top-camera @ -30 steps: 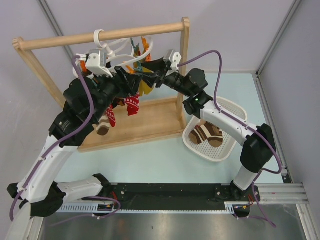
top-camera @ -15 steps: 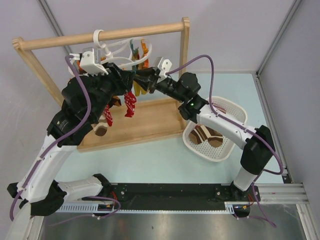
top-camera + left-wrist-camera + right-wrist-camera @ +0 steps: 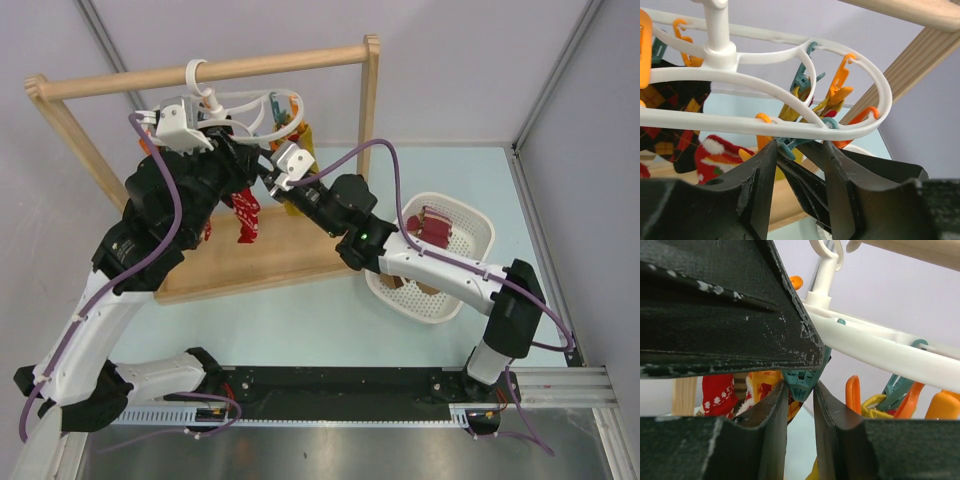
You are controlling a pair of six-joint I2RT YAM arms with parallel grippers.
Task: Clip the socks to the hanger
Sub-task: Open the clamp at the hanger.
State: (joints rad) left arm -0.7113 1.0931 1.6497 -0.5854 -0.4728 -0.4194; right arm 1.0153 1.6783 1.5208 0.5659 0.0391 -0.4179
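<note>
1. The white hanger [image 3: 720, 120] is hung by its hook on the wooden rail [image 3: 120, 80], which stands at the far left of the worktop [image 3: 300, 320].
2. A red sock [image 3: 245, 215] is seen hanging under the hanger, near a mustard-yellow sock [image 3: 789, 107] and a black sock with diamonds [image 3: 670, 100].
3. Both arms are raised to the hanger's lower ring, and their tips are brought together at one teal peg [image 3: 800, 380].
4. The peg's lower end is pinched between the right fingers [image 3: 772, 440], with both tips laid against its sides.
5. The left fingers [image 3: 760, 190] are set partly apart around the same peg, with the right fingers seen in the gap. One left tip is touching the peg, but whether the peg is pressed by them cannot be told.
6. A second red sock [image 3: 437, 228] is lying in the white basket [image 3: 483, 225] at the right of the worktop. A brown sock [image 3: 395, 281] is also seen there, largely hidden by the right arm.
</note>
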